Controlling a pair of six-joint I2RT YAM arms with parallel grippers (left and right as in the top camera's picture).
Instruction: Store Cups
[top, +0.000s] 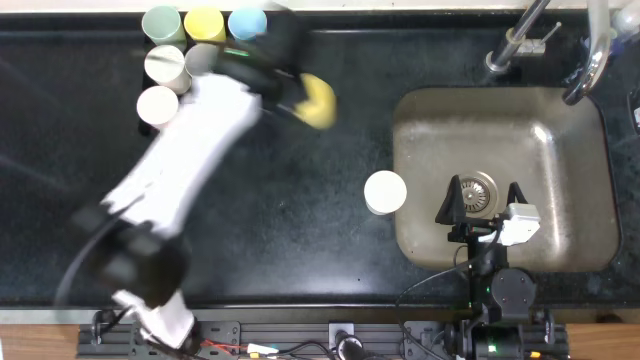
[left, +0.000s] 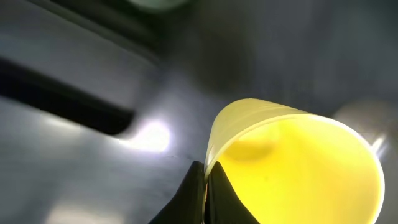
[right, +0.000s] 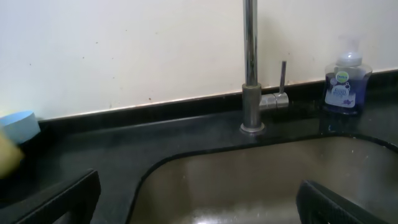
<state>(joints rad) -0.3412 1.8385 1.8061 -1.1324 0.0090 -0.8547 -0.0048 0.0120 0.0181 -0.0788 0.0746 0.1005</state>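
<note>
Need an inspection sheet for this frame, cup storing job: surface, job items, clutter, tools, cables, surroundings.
Surface: black counter, with a sink set in on the right arm's side.
Job's things: cup cluster at the far left corner; white cup alone beside the sink rim; yellow cup held off the counter.
Clutter: nothing seen.
Grippers: left tool shut on the yellow cup's rim; right tool open, over the sink.
Cables: wires by the arm bases.
Surroundings: faucet, soap bottle, pale wall.
</note>
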